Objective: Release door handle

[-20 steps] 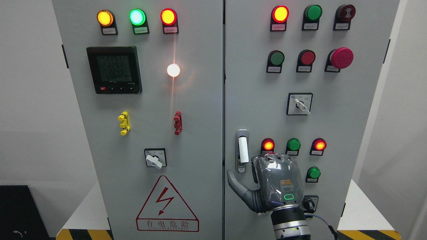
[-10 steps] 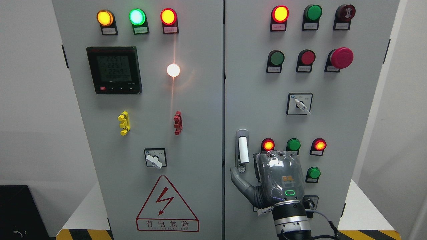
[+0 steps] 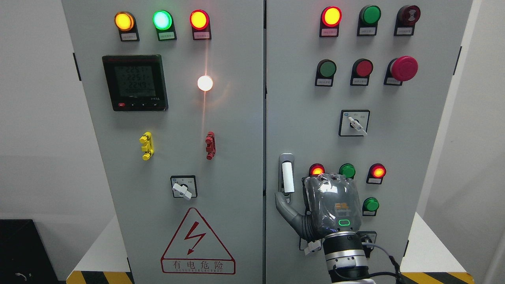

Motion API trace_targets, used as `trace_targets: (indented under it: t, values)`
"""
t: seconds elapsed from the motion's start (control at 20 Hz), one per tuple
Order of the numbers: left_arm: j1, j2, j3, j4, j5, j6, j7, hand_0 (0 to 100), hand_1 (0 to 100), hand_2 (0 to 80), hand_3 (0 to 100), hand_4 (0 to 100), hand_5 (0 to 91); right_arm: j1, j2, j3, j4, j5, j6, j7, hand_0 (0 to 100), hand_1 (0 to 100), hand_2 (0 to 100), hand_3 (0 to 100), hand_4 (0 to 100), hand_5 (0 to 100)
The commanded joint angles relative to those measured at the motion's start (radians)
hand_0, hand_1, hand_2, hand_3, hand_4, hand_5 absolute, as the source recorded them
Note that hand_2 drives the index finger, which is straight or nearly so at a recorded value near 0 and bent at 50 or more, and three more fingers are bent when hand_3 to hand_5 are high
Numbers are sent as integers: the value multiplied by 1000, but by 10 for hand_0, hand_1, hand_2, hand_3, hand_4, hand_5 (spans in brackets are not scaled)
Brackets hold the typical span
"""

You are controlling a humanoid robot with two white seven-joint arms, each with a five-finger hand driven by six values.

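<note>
A grey two-door electrical cabinet (image 3: 221, 118) fills the head view, white walls either side. The door handle (image 3: 287, 177), a white lever in a silver recess, sits on the right door at about five o'clock from centre. The right hand (image 3: 321, 209) rises from six o'clock just beside it, thumb spread toward the handle's lower end, fingers hidden behind the palm, gripping nothing visible.

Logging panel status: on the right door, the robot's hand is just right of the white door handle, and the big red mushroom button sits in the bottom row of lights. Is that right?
Not quite. In the head view the red mushroom button sits in the second row from the top, not the bottom row. The rest holds: the right hand is just right of the white door handle.
</note>
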Motion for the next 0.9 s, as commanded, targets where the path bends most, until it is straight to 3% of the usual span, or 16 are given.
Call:
trace_targets:
  t: [0.0,0.85]
  values:
    - [18,0,0,0,0,0,-1,120,556,0,0,0,0,-12,3,-13,23,0,0,-1,300,190,959,1000,947,915]
    - [18,0,0,0,0,0,-1,120,556,0,0,0,0,-10,5,-13,23,0,0,-3,388,184,958,1000,942,915]
